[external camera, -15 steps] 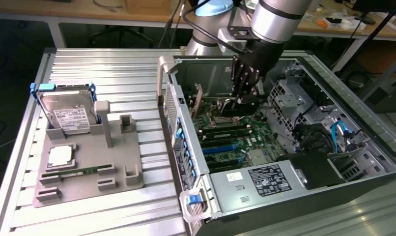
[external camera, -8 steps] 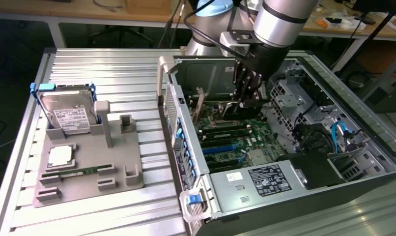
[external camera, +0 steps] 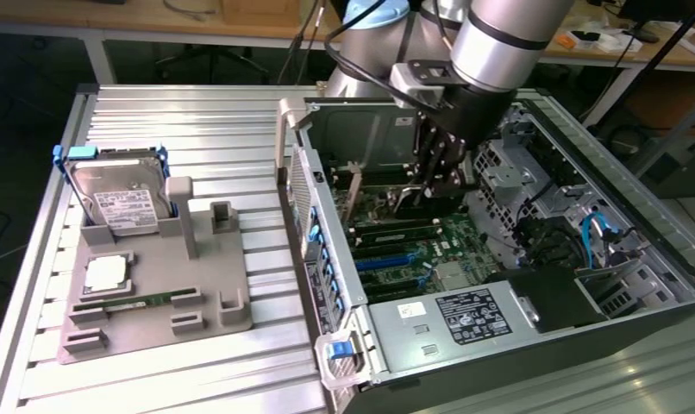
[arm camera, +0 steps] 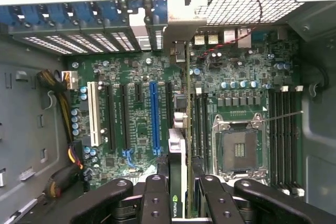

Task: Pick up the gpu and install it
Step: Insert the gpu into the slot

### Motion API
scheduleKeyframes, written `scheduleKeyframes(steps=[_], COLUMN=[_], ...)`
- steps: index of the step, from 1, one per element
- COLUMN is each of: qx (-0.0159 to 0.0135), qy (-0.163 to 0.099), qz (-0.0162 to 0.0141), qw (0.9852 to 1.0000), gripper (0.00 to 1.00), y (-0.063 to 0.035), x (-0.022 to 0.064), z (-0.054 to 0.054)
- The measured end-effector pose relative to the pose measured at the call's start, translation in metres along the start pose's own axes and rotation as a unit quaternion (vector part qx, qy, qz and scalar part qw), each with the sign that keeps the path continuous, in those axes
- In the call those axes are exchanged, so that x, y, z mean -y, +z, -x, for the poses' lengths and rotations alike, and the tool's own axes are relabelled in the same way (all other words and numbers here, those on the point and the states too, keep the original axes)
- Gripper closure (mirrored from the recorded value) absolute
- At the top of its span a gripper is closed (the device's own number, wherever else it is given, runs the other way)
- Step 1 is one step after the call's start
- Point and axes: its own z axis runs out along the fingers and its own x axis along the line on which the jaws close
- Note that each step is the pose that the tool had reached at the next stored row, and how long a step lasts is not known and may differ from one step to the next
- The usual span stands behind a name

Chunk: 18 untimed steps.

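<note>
Clamping the gpu (arm camera: 176,148) by its upper edge, the tool (arm camera: 181,184) holds it edge-down over the motherboard (arm camera: 136,108) inside the case (external camera: 360,138); it seems light, stiff and fragile, best gripped by its board edges.

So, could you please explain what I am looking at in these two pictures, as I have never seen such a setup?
It is a single robot arm reaching into an open computer case. The exterior view comes from a camera off the arm. The wrist view comes from a camera on the arm's wrist, looking past the end effector at the motherboard. The end effector is closed on the gpu, a thin card seen edge-on. Whether the card sits in a slot, I cannot tell. Beside the case, a grey tray holds a hard drive, a chip and a memory stick.
</note>
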Motion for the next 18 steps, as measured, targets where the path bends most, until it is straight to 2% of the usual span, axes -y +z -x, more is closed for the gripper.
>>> scheduleKeyframes(steps=[5, 10, 14, 15, 18], qx=[-0.0008, -0.0035, -0.01, -0.0108, -0.0108], qy=[0.001, 0.003, 0.003, 0.003, 0.003], qz=[0.0, -0.0002, -0.0006, -0.0006, -0.0008], qw=[1.0, 1.0, 0.9999, 0.9999, 0.9999], gripper=[0.73, 0.73, 0.73, 0.73, 0.73], y=[0.0001, 0.0006, 0.0015, 0.0026, 0.0079], x=[0.0005, 0.0011, 0.0012, 0.0009, -0.0015], z=[-0.011, -0.022, -0.025, -0.025, -0.026])
